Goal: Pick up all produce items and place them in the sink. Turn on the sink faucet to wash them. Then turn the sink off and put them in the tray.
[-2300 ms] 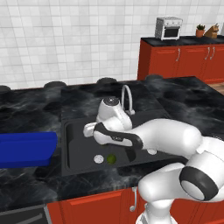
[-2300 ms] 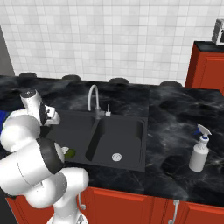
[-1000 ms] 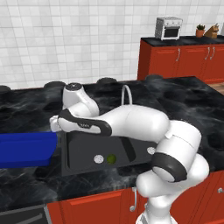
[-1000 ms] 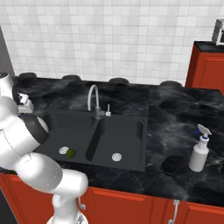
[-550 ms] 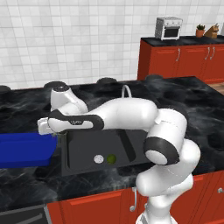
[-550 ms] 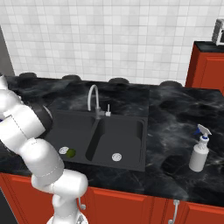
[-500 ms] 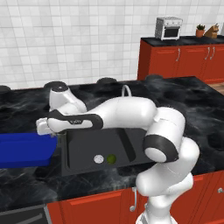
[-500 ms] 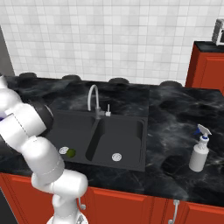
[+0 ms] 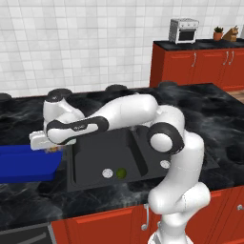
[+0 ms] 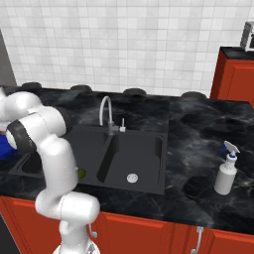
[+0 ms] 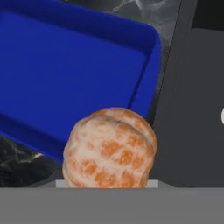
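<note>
The gripper (image 9: 50, 148) is seen in the left base view at the right end of the blue tray (image 9: 26, 164), over the strip of counter between tray and sink (image 9: 95, 162). A tan-orange lumpy piece (image 11: 109, 148) is held at the fingers: in the hand view it sits right at the bottom, and a speck of orange shows under the hand in the left base view. The claw is closed on that piece, partly apart around it; the finger tips themselves are hidden behind it.

In the hand view the piece is seen over the near corner of the tray wall (image 11: 144, 83), with the dark sink edge beside it. Whether it is over the tray floor or the rim cannot be told.

The dark green ball (image 9: 121, 173) lies in the left basin, just beside the round silver drain (image 9: 107, 173). In the right base view a sliver of it (image 10: 81, 173) is seen behind the arm. A second drain (image 10: 132, 177) is seen in the other basin.

The faucet (image 10: 106, 115) is seen at the back of the sink, spout arched toward the basins; in the left base view it is covered by the arm. The left basin is blocked by the arm in the right base view.

A white spray bottle (image 10: 226, 174) stands on the black marble counter (image 10: 198, 144), well apart to the right of the sink. A toaster oven (image 9: 183, 30) is seen on the far red cabinets (image 9: 190, 66).
</note>
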